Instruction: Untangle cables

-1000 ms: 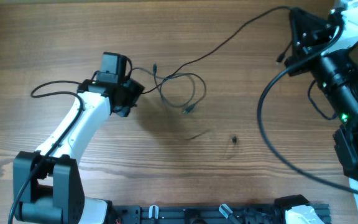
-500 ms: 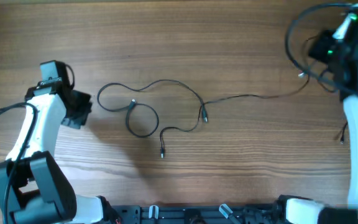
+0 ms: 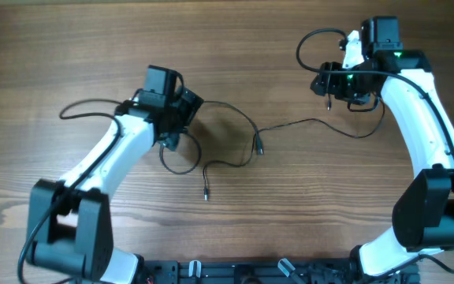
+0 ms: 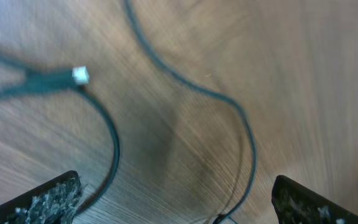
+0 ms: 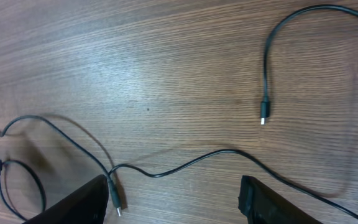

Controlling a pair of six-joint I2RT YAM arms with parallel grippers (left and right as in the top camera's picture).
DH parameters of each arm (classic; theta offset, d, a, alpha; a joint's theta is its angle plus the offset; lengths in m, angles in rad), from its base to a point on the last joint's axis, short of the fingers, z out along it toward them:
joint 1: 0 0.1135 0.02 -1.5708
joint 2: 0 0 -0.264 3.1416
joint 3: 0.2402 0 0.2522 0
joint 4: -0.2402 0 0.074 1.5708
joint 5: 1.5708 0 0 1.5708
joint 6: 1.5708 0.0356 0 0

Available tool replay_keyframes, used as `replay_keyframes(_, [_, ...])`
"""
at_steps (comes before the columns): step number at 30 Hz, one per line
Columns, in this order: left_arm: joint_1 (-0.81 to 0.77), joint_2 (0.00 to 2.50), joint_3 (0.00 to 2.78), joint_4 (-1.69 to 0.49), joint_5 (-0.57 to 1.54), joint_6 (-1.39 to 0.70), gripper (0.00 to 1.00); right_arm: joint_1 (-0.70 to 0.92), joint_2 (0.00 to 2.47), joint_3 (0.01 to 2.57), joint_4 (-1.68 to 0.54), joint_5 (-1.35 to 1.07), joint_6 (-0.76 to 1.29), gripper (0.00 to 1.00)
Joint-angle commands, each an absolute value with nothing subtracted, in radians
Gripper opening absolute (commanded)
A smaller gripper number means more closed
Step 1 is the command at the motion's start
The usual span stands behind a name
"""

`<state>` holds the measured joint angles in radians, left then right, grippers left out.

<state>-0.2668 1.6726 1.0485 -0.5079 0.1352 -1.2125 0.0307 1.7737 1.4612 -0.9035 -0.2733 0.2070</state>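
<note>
Wood-grain brown counter (image 3: 53, 47): thin black plug-tipped cables (image 3: 258, 144) loop centre, trailing toward 2 o'clock; left jaws, right jaws spread, empty.

- In the left wrist view, the thin black cords (image 4: 114, 143) and a white-tipped plug (image 4: 79, 75) were blurred and ran off the edges.
- Overhead, the left gripper (image 3: 178, 126) hid part of their loop.
- The right wrist view cut one cord off at its right edge.

Overhead looking straight down over whole table (image 3: 235, 31). Both wrist views looking down close, sharing cables (image 3: 258, 144) near table centre.
</note>
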Motion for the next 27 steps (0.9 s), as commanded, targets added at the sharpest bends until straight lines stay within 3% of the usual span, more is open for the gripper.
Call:
replay_keyframes(1, [-0.294,1.797,1.053,-0.482,0.12,-1.485,1.0,0.052,1.795,1.459,-0.901,-0.294,0.183,0.7])
replay_keyframes(5, [-0.29,1.863,1.053,-0.483,0.071,-1.528,1.0,0.056,1.795,1.458,-0.901,-0.294,0.183,0.7])
replay_keyframes(8, [-0.29,1.87,1.053,-0.34,-0.037,-1.534,1.0,0.056,1.795,1.457,-0.899,-0.294,0.183,0.7])
replay_keyframes(13, [-0.29,2.026,1.053,-0.194,0.017,-1.534,0.98,0.056,1.795,1.457,-0.899,-0.294,0.183,0.7])
replay_keyframes(14, [-0.29,2.048,1.053,-0.194,0.031,-1.533,0.86,0.056,1.795,1.457,-0.899,-0.294,0.183,0.7])
replay_keyframes(15, [-0.29,2.067,1.053,-0.194,0.036,-1.522,0.61,0.056,1.795,1.457,-0.899,-0.294,0.183,0.7])
replay_keyframes(18, [-0.29,2.081,1.053,-0.194,0.032,-1.439,0.13,0.056,1.795,1.457,-0.899,-0.294,0.171,0.7])
replay_keyframes(19, [-0.287,2.081,1.053,-0.195,0.032,-1.403,0.04,0.056,1.795,1.457,-0.902,-0.294,0.157,0.72])
replay_keyframes(20, [-0.274,2.081,1.053,-0.2,0.032,-1.348,0.04,0.056,1.795,1.457,-0.915,-0.299,0.17,0.81])
replay_keyframes(21, [-0.24,2.081,1.053,-0.226,0.033,-1.319,0.04,0.057,1.795,1.424,-0.933,-0.308,0.334,0.93])
replay_keyframes(22, [-0.226,2.081,1.053,-0.238,0.038,-1.32,0.04,0.059,1.795,1.39,-0.932,-0.3,0.421,1.0])
replay_keyframes(24, [-0.2,2.081,1.053,-0.244,0.06,-1.319,0.04,0.066,1.795,1.248,-0.855,-0.229,0.726,1.0])
replay_keyframes(27, [-0.198,2.081,1.053,-0.245,0.059,-1.315,0.04,0.082,1.795,1.039,-0.549,-0.266,0.944,1.0])
